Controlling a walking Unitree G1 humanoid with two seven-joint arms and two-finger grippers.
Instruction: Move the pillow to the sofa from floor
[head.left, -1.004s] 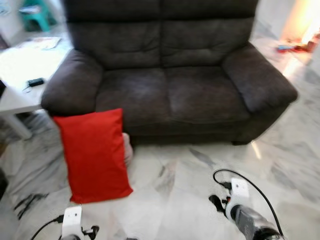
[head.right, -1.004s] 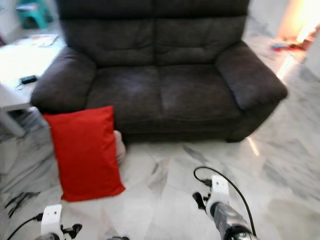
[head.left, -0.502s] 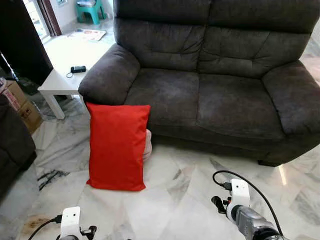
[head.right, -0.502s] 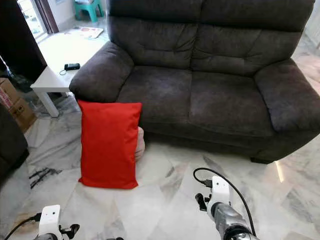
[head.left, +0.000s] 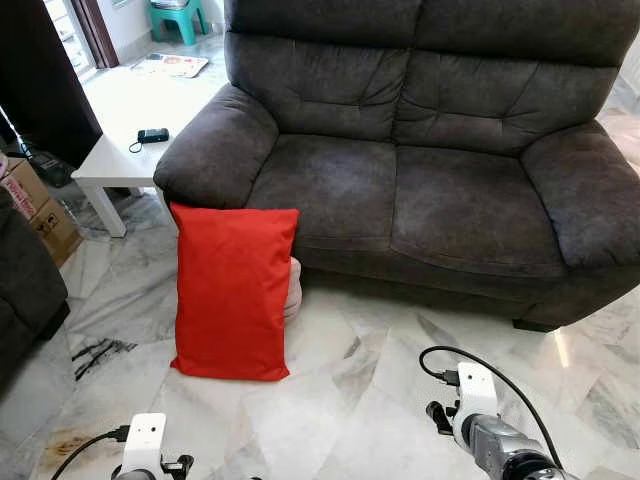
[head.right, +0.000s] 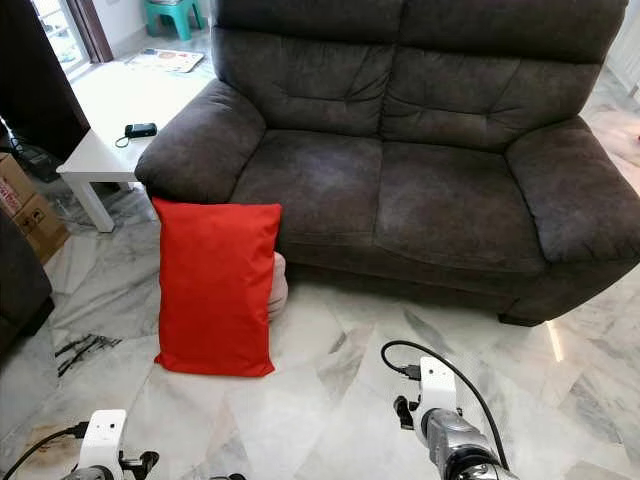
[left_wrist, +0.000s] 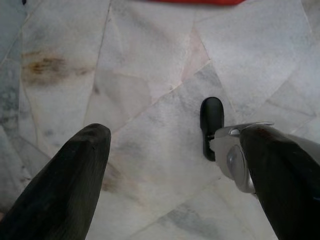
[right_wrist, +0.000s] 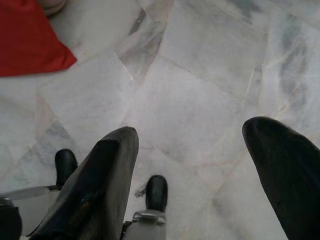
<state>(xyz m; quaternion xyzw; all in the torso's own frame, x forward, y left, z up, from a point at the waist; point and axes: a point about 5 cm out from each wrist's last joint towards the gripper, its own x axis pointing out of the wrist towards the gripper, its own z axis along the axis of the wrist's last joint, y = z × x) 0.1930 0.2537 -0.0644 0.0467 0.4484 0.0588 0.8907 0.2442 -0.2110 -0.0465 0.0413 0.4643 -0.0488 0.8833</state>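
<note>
Both arms hang low over the white-grey veined marble floor (head.left: 350, 400), idle. Left gripper (left_wrist: 170, 165) has its two black fingers spread wide, nothing between them, only floor tiles below. Right gripper (right_wrist: 200, 170) likewise spread apart and empty above the marble, a corner of red fabric ahead of it. Farther on, the rectangular red fabric pillow (head.left: 232, 290) stands upright on the floor on its short edge, leaning against the front of the dark grey-brown two-seat fabric sofa (head.left: 420, 180), just under the armrest on the robot's left. A pale object (head.left: 293, 292) peeks from behind the pillow, too hidden to identify. Beside that armrest stands a small white low table (head.left: 125, 150) with a small black device (head.left: 153, 135) near its edge. A teal plastic stool (head.left: 180, 14) stands farthest back.
</note>
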